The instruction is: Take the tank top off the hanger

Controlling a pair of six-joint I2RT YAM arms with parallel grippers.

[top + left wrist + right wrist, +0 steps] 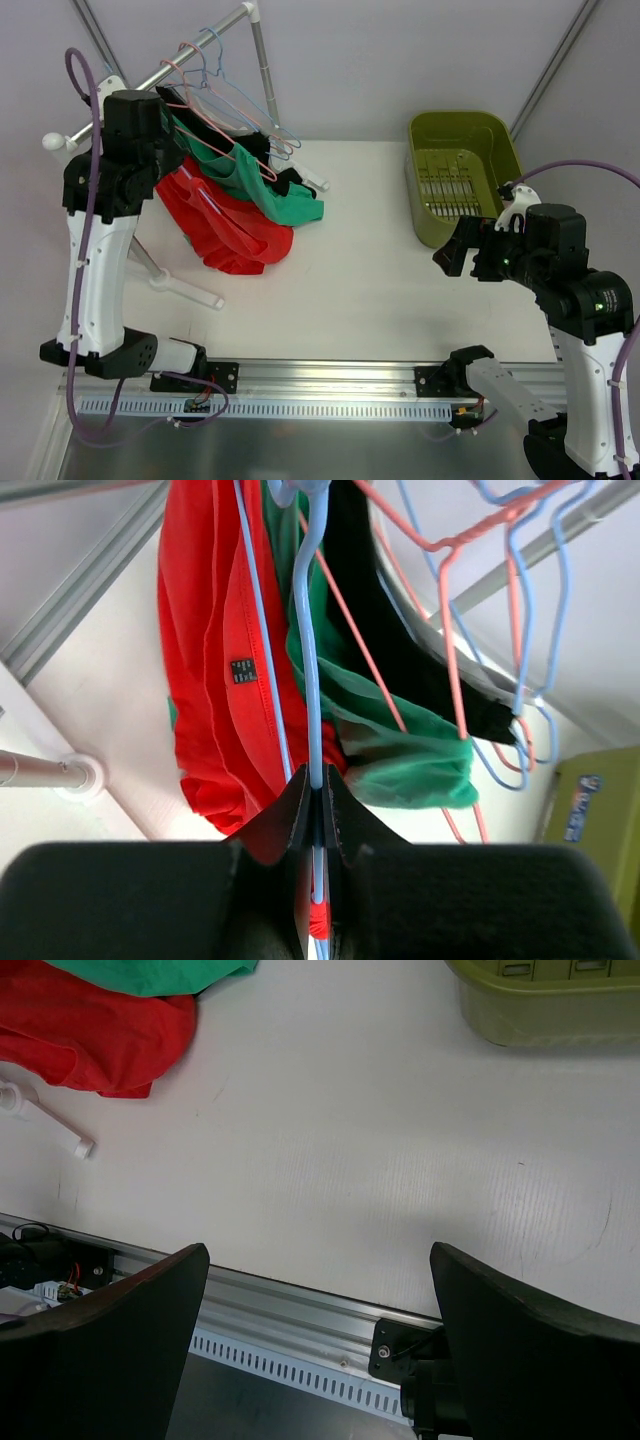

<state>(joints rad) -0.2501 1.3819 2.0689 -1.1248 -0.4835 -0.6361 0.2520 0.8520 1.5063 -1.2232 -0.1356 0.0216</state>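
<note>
A red tank top (235, 235) hangs from a light-blue hanger (313, 630) on the rack, its lower part bunched on the table. It fills the left of the left wrist view (215, 650). My left gripper (318, 785) is shut on the blue hanger's wire, with a bit of red fabric between the fingers. In the top view that gripper (175, 140) sits up at the rack, beside the clothes. My right gripper (455, 255) is open and empty, high over the table's right side, and in its wrist view (320, 1290) it faces the near rail.
A green top (280, 195) and a black one (240, 140) hang beside the red one on pink hangers (450, 630), with bare blue hangers further along the rack bar (205, 40). An olive basket (465, 175) stands at the back right. The rack's foot (185, 285) crosses the left of the table.
</note>
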